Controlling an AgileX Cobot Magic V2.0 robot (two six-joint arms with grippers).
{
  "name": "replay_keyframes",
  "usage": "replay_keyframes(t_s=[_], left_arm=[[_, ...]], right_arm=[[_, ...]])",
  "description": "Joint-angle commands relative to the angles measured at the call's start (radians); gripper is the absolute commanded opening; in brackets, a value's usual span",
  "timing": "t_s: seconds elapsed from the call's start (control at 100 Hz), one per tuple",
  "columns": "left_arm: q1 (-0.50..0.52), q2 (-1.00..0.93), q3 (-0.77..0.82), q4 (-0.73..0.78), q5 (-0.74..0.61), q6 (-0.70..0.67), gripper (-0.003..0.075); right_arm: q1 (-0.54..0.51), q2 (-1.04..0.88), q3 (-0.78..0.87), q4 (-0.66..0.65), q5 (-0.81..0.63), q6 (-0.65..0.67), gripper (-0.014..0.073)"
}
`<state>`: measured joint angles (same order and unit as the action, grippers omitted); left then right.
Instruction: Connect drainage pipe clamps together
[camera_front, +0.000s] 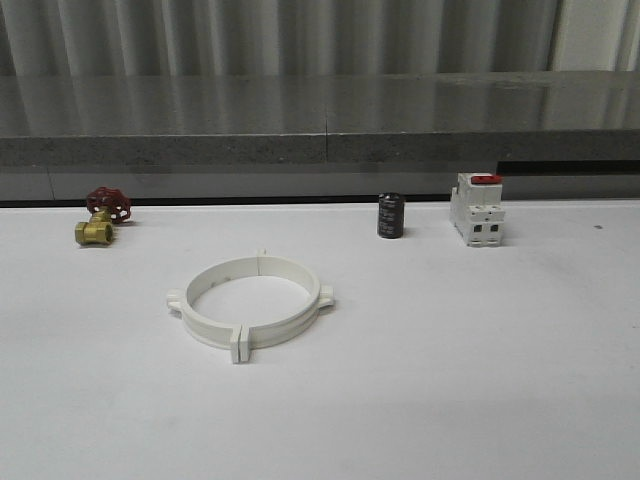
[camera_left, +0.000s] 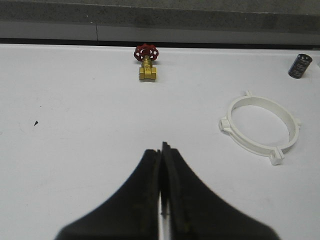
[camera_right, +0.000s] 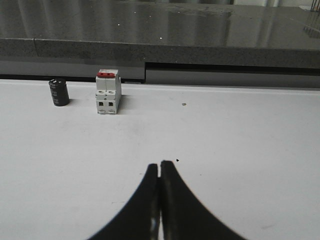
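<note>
The two white drainage pipe clamps (camera_front: 250, 301) lie flat on the white table, their end tabs meeting so they form one ring left of the middle. In the left wrist view that ring (camera_left: 261, 128) sits apart from my left gripper (camera_left: 161, 148), which is shut with nothing between its black fingers. My right gripper (camera_right: 159, 165) is also shut and empty, hovering over bare table well away from the ring.
A brass valve with a red handwheel (camera_front: 101, 216) stands at the back left. A black cylinder (camera_front: 391, 216) and a white breaker with a red top (camera_front: 476, 209) stand at the back right. A grey ledge (camera_front: 320, 120) runs behind the table.
</note>
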<state>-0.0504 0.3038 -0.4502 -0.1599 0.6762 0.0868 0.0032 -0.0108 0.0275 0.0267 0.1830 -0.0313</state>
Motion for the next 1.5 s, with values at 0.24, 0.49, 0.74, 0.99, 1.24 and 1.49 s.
replay_keyframes(t_s=[0.24, 0.49, 0.74, 0.99, 1.24, 1.49], left_arm=[[0.004, 0.008, -0.027, -0.014, -0.066, 0.0, -0.0021], [0.004, 0.008, -0.027, -0.014, -0.066, 0.0, -0.0021], [0.004, 0.008, -0.027, -0.014, -0.066, 0.0, -0.0021], [0.004, 0.008, -0.022, -0.01, -0.086, 0.0, -0.0021], [0.004, -0.109, 0.094, 0.053, -0.363, 0.0, -0.0021], [0.004, -0.293, 0.307, 0.265, -0.446, -0.241, -0.0021]], right_arm=[[-0.005, -0.018, -0.017, 0.003, -0.083, -0.011, -0.0068], [-0.005, -0.018, -0.017, 0.003, -0.083, -0.011, -0.0068], [-0.005, -0.018, -0.017, 0.003, -0.083, -0.011, -0.0068], [-0.005, -0.018, -0.017, 0.003, -0.083, -0.011, -0.0068], [-0.005, -0.018, -0.017, 0.003, -0.083, -0.011, -0.0068], [-0.005, -0.018, -0.017, 0.003, -0.083, -0.011, -0.0068]])
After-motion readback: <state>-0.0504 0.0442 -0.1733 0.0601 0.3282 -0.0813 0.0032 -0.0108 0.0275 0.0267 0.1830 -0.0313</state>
